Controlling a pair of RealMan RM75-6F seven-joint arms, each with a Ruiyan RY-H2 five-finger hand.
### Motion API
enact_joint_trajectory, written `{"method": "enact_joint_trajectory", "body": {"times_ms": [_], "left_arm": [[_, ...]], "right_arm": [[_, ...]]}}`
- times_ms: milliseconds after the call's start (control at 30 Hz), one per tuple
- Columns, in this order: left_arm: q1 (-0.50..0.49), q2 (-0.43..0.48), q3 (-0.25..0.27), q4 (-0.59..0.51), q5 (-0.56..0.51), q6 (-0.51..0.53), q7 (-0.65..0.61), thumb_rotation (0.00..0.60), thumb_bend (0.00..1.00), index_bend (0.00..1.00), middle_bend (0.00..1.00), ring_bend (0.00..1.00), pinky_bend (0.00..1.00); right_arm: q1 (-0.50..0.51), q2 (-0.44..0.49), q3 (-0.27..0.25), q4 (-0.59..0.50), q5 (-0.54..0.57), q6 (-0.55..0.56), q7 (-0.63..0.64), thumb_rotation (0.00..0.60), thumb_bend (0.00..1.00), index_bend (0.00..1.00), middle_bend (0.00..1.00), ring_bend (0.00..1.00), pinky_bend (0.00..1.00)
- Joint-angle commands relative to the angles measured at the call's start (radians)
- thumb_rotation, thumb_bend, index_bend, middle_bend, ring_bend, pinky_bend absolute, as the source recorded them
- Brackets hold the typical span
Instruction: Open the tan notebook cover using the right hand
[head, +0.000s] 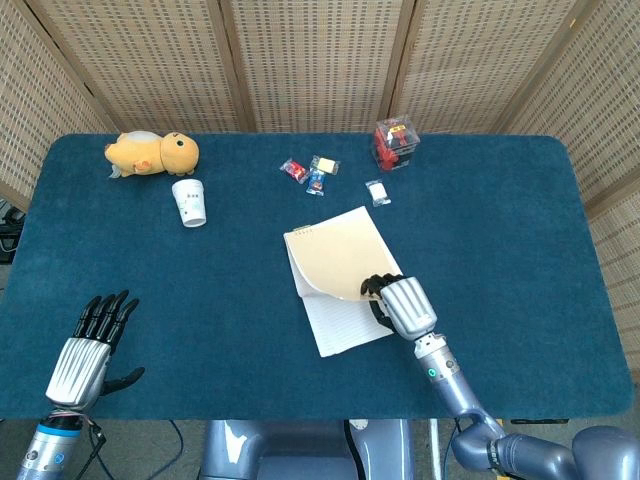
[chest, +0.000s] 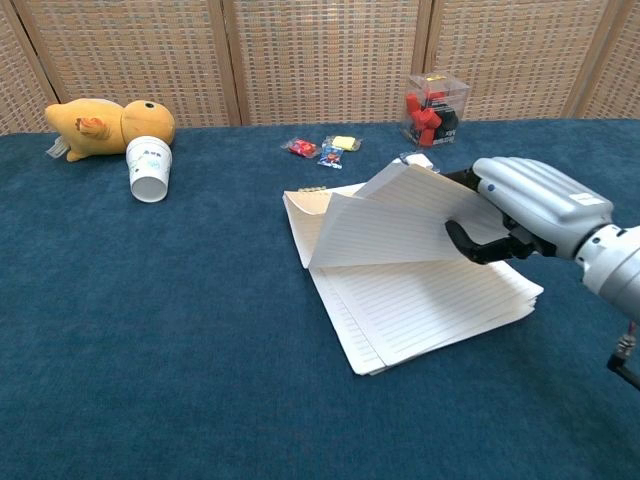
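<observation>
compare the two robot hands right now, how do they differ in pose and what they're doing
The right hand pinches the lifted tan cover of the notebook; the left hand holds nothing. The right hand's fingers curl around the cover edge; the left hand's are spread, hovering off at the table's near-left corner. Both are silver with black fingers.
</observation>
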Motion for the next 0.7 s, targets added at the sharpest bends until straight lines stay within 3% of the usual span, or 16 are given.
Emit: {"method": "enact_joint_trajectory", "body": {"times_ms": [33,300,700], "left_arm": [[0.0,-0.001,0.001,-0.001,0.002,0.001,0.003,0.6,0.14,0.0,0.0,0.0,0.0],[0.002,-0.002,0.006,-0.008,0.015,0.007,0.015,0.6,0.14,0.0,0.0,0.0,0.0],[0.005,0.003,0.007,-0.017,0.028,0.019,0.013,0.6,0.14,0.0,0.0,0.0,0.0]], "right_arm": [[-0.038,0.036,-0.033,-0.025,-0.031,0.047,0.009,0.6,0.76,0.67,0.6,0.55,0.68],[-0.148,0.093,-0.099,-0.111,-0.048,0.139,-0.006,0.6,0.76,0.67,0.6,0.55,0.68],[-0.255,0.153,-0.211,-0.191,-0.165,0.246,-0.076,0.6,0.76,0.68,0.6,0.56,0.68]]}}
